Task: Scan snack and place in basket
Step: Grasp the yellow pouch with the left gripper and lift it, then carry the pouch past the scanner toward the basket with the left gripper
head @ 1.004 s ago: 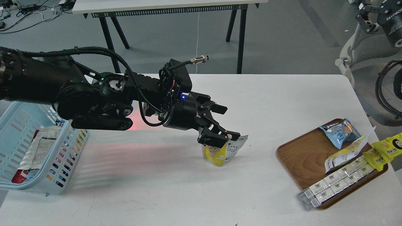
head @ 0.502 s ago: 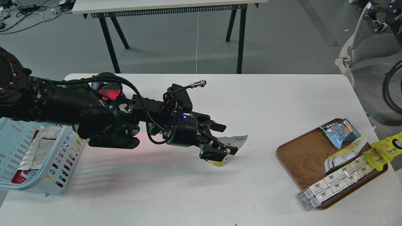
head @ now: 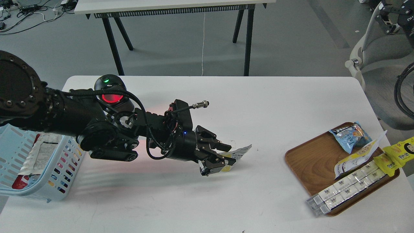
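The snack [head: 238, 152], a yellow pouch with a white barcode end, lies tilted on the white table near the middle. My left gripper [head: 218, 159] is low over it, with one finger above and one below its yellow end. A gap shows between the fingers, and most of the yellow face is hidden by them. The light blue basket [head: 69, 168] stands at the left edge, partly behind my left arm, with packets inside. A dark part of my right arm [head: 393, 14] shows at the top right corner; its fingers cannot be made out.
A black scanner [head: 110, 92] with a red window and green light stands behind my left arm. A brown wooden tray [head: 307, 161] at the right holds a blue packet, yellow packets and white boxes. A white chair frame stands beyond the table's right edge.
My left gripper has come down and a little left, from above the standing pouch to table level. The pouch now shows narrower, between the closing fingers. The scanner has come into view.
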You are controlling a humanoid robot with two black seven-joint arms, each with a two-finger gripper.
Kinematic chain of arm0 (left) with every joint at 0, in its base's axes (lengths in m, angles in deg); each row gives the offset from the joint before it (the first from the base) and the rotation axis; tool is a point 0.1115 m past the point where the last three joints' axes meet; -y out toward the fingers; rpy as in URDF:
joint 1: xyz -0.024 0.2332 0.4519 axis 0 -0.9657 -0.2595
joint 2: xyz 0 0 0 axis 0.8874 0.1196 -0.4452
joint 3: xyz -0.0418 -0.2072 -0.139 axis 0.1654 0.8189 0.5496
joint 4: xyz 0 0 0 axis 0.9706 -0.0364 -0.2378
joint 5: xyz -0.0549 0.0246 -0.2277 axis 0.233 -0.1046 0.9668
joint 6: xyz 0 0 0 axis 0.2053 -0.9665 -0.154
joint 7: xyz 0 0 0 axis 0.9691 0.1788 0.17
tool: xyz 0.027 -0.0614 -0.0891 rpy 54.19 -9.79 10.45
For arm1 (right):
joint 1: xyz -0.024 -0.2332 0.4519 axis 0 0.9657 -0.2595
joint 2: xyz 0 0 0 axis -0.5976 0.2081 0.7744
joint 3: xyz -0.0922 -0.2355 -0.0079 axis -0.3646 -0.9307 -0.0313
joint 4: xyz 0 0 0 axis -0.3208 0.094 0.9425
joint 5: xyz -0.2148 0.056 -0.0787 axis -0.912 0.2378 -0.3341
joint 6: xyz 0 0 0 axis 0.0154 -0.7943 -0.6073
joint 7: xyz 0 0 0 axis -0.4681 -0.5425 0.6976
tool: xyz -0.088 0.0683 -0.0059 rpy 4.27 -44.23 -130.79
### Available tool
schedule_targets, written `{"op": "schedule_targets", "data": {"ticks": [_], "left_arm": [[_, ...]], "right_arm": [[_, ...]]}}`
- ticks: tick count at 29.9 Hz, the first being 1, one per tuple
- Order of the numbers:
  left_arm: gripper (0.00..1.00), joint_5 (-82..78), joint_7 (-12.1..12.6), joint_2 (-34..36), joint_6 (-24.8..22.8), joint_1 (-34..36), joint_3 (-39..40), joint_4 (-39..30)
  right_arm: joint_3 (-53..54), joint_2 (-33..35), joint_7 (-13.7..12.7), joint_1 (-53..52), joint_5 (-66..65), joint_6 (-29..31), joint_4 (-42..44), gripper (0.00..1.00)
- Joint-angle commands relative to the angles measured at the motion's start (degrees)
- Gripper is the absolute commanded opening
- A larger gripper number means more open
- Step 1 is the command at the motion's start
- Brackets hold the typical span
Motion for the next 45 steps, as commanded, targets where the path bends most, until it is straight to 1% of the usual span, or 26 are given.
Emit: {"op": "schedule_targets", "data": {"ticks": [1, 3, 8, 12, 16, 22, 29, 34, 42, 45], "left_arm": [[0.05, -0.77, 0.00, 0.06, 0.04, 0.04, -0.13, -0.01], [0.00, -1.04, 0.00, -0.03, 0.04, 0.04, -0.13, -0.01], [0.00, -1.13, 0.00, 0.14, 0.04, 0.13, -0.13, -0.63], [0.00, -1.13, 0.00, 0.23, -0.83, 1.00, -0.39, -0.80], [0.00, -1.13, 0.00, 1.72, -2.94, 4.51, -0.13, -1.33], [0.00, -1.30, 0.00, 4.54, -3.74, 9.96, -0.39, -3.88], [0.00, -1.39, 0.00, 9.36, -7.86, 13.13, -1.27, -4.41], [0.00, -1.48, 0.00, 12.18, -11.82, 16.03, -1.45, -6.52], [0.00, -1.57, 0.00, 20.09, -14.81, 17.09, -3.12, -6.08], [0.00, -1.57, 0.00, 22.37, -17.18, 17.00, -3.12, -5.73]], "right_arm": [[0.02, -0.02, 0.00, 0.01, 0.09, 0.00, 0.00, 0.98], [0.02, -0.02, 0.00, 0.01, 0.09, 0.00, 0.00, 0.98], [0.02, 0.07, 0.00, 0.10, 0.09, 0.00, 0.00, 0.98], [0.11, -0.02, 0.00, 0.10, 0.09, 0.00, 0.61, 0.98], [0.02, -0.02, 0.00, 0.10, 0.09, 0.00, 0.79, 0.98], [0.02, -0.02, 0.00, 0.10, 0.09, 0.00, 0.79, 0.98], [0.11, -0.02, 0.00, 0.10, 0.09, 0.00, 0.79, 0.98], [0.11, -0.02, 0.00, 0.10, 0.09, 0.00, 1.14, 0.98], [0.19, 0.07, 0.00, 0.01, 0.18, 0.00, 1.05, 0.98], [0.28, 0.07, 0.00, 0.01, 0.18, 0.00, 0.96, 0.98]]}}
